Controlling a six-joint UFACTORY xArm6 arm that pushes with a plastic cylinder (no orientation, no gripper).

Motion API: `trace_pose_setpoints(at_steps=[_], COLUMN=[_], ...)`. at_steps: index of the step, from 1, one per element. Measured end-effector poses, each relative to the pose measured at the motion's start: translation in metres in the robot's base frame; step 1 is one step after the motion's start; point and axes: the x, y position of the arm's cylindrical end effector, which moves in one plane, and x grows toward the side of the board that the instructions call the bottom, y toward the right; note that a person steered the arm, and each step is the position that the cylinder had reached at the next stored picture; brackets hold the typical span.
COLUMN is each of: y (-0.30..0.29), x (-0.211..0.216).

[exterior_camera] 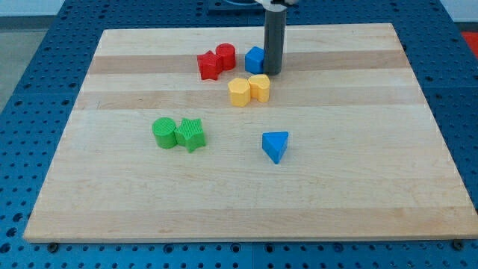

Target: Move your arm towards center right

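My tip [272, 72] is at the lower end of the dark rod, near the view's top centre. It stands just right of a blue block [255, 59] and just above the right one of two yellow blocks [260, 86], [239, 92]. Two red blocks [209, 66], [225, 55] sit left of the blue block. A green cylinder [164, 132] and a green star-shaped block [191, 134] sit side by side at centre left. A blue triangular block [275, 146] lies alone below the yellow pair.
The blocks lie on a light wooden board [358, 164]. A blue perforated table [30, 90] surrounds the board on all sides.
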Motion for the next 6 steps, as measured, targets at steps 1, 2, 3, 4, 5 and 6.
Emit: trace_pose_setpoints(at_steps=[1,2,3,4,5,6], y=[0.000,-0.007,-0.033,-0.040,-0.022,0.020], x=[-0.019,-0.028,-0.028,-0.027,-0.019,0.008])
